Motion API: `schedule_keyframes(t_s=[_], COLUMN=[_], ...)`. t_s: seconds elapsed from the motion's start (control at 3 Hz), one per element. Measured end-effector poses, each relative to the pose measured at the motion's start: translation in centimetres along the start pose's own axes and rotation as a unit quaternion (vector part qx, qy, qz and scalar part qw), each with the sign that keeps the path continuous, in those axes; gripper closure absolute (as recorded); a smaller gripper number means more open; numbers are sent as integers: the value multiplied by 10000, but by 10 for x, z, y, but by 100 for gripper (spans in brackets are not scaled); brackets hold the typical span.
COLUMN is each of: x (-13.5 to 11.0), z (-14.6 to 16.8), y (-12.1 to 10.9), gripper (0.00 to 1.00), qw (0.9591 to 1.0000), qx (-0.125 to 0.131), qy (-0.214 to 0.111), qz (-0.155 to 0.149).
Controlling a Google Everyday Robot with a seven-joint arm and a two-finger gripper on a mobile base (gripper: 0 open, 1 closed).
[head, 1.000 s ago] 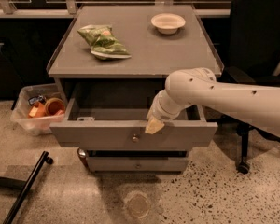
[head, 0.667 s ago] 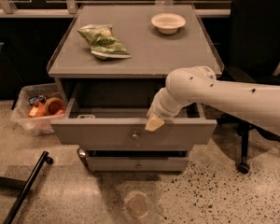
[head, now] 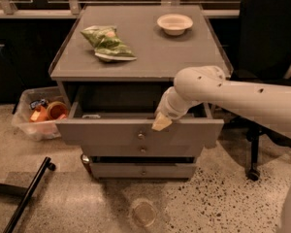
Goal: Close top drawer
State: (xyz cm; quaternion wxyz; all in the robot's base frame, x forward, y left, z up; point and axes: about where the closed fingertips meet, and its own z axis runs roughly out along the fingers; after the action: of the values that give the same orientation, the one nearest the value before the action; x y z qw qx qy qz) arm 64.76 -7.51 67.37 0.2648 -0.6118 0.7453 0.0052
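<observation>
Just beneath our gripper (head: pixel 161 123), its jaws slightly apart, we find the top drawer (head: pixel 111 132) pulled well out, so closing largely remains.

Dim warm light bathes claw (head: pixel 161 123) at top drawer (head: pixel 106 132).

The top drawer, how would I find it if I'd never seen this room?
Look for the grey cabinet in the middle, with a bowl and a green bag on top. The top drawer is right under its tabletop, with the robot's gripper at its front edge. It is the one pulled out furthest; the two drawers below sit further back.
</observation>
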Motion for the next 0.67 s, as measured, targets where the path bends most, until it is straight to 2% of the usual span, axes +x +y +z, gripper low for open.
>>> schedule_keyframes(t_s=[0.67], x=[2], z=[0], y=[-16], gripper=[35], qw=[9998], qx=[179], qy=[-32], qz=[104])
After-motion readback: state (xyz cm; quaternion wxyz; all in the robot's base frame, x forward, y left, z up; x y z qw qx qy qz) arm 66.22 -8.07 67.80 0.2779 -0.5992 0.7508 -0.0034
